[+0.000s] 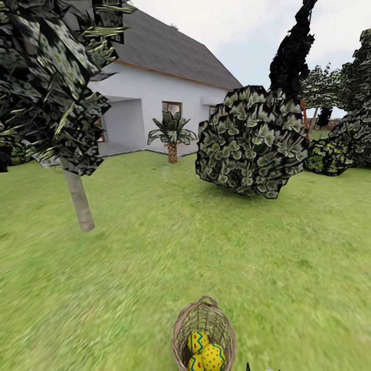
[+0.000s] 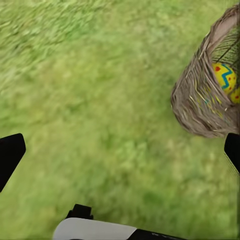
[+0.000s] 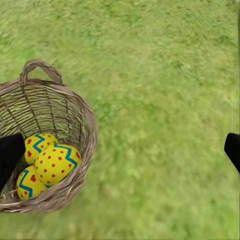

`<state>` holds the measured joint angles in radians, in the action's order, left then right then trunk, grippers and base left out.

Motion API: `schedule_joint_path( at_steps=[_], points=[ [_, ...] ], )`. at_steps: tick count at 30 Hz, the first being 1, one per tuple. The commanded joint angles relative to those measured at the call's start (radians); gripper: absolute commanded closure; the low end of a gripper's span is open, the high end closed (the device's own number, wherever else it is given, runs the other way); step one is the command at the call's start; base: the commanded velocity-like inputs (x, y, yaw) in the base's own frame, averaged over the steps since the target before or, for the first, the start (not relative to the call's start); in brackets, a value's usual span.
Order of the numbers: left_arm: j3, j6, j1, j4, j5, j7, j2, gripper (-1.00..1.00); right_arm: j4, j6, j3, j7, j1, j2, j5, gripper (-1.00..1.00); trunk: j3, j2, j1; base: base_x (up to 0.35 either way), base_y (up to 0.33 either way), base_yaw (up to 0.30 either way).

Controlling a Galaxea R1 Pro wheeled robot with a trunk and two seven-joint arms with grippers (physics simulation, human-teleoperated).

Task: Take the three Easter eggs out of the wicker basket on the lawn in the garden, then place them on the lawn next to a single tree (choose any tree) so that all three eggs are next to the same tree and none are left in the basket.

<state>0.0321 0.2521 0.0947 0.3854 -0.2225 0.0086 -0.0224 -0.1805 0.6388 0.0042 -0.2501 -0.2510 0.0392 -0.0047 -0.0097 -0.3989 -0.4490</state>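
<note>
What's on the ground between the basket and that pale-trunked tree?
Just bare lawn. In the head view, nothing but grass lies between the basket, with its eggs, and the tree.

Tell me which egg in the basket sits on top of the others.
The egg covered in red dots with one blue zigzag, nearest the wicker basket wall. The other two eggs lie partly under it.

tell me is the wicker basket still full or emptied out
Full: all three Easter eggs lie inside the wicker basket, which stands upright on the lawn.
</note>
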Motion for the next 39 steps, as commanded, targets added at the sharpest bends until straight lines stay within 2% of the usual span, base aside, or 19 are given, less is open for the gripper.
schedule_joint_path(
  at_steps=[1,9,13,17,18,21,25,26,30,31,33,34,36,37,38,39],
  points=[
    [0.003,0.003,0.000,0.000,0.000,0.001,0.000,-1.00,0.001,0.013,0.001,-0.003,-0.001,0.000,-0.001,-1.00,-0.001,-0.001,-0.001,0.311,-0.101,0.000],
    [0.003,0.003,0.000,0.004,0.000,0.001,0.010,-1.00,-0.009,0.021,-0.005,-0.011,-0.001,-0.001,-0.004,-1.00,-0.001,-0.001,-0.001,0.319,-0.076,0.000],
    [0.013,0.003,0.000,0.011,-0.002,-0.002,0.026,-1.00,-0.074,-0.011,-0.007,-0.016,-0.001,0.000,-0.006,-1.00,-0.001,-0.001,-0.001,0.241,-0.054,0.000],
    [0.067,-0.008,0.000,0.100,-0.013,-0.005,0.039,-1.00,-0.156,-0.205,-0.007,-0.016,-0.006,0.001,-0.007,-1.00,-0.001,-0.001,-0.001,0.053,-0.011,0.000],
    [0.090,-0.020,0.000,0.133,-0.021,-0.005,0.039,-1.00,-0.173,-0.275,-0.007,-0.016,-0.020,0.000,-0.007,-1.00,-0.001,-0.001,-0.001,0.019,-0.004,0.000],
    [0.130,-0.070,0.000,0.188,-0.038,-0.005,0.039,-1.00,-0.187,-0.394,-0.007,-0.016,-0.070,0.000,-0.008,-1.00,-0.001,-0.001,-0.001,0.011,-0.002,0.000],
    [0.177,-0.188,0.000,0.279,-0.057,-0.005,0.042,-1.00,-0.158,-0.546,-0.007,-0.017,-0.157,0.000,-0.006,-1.00,-0.001,-0.001,-0.001,0.003,-0.001,0.000],
    [0.190,-0.234,0.000,0.304,-0.060,-0.005,0.043,-1.00,-0.141,-0.591,-0.007,-0.019,-0.192,0.000,-0.005,-1.00,-0.001,-0.001,-0.001,0.001,0.000,0.000],
    [0.228,-0.362,0.000,0.341,-0.065,-0.006,0.048,-1.00,-0.104,-0.735,-0.007,-0.033,-0.304,-0.002,-0.002,-1.00,-0.001,-0.001,-0.001,0.000,0.000,0.000],
    [0.236,-0.406,0.000,0.352,-0.064,-0.009,0.048,-1.00,-0.106,-0.842,-0.007,-0.036,-0.336,-0.001,-0.001,-1.00,-0.004,-0.008,-0.005,0.000,0.000,0.000],
    [0.237,-0.469,0.000,0.378,-0.062,-0.010,0.049,-1.00,-0.107,-0.927,-0.008,-0.033,-0.351,-0.001,-0.009,-1.00,-0.010,-0.022,-0.012,0.000,0.000,0.000],
    [0.237,-0.590,0.000,0.446,-0.062,-0.010,0.049,-1.00,-0.106,-0.973,-0.011,-0.030,-0.358,0.002,-0.043,-1.00,-0.014,-0.029,-0.016,0.000,0.000,0.000],
    [0.236,-0.713,0.001,0.514,-0.062,-0.008,0.049,-1.00,-0.112,-0.996,-0.012,-0.027,-0.363,0.003,-0.086,-1.00,-0.020,-0.043,-0.024,0.000,0.000,0.000],
    [0.235,-0.903,0.050,0.603,-0.065,-0.012,0.050,-1.00,-0.119,-1.030,-0.014,-0.022,-0.391,0.001,-0.121,-1.00,-0.023,-0.050,-0.028,0.000,0.000,0.000],
    [0.233,-0.972,0.090,0.617,-0.065,-0.012,0.047,-1.00,-0.120,-1.055,-0.014,-0.015,-0.402,0.001,-0.127,-1.00,-0.026,-0.057,-0.032,0.000,0.000,0.000],
    [0.231,-1.007,0.113,0.618,-0.065,-0.012,0.045,-1.00,-0.120,-1.070,-0.015,-0.009,-0.407,0.001,-0.132,-1.00,-0.029,-0.064,-0.035,0.000,0.000,0.000]
  ],
)
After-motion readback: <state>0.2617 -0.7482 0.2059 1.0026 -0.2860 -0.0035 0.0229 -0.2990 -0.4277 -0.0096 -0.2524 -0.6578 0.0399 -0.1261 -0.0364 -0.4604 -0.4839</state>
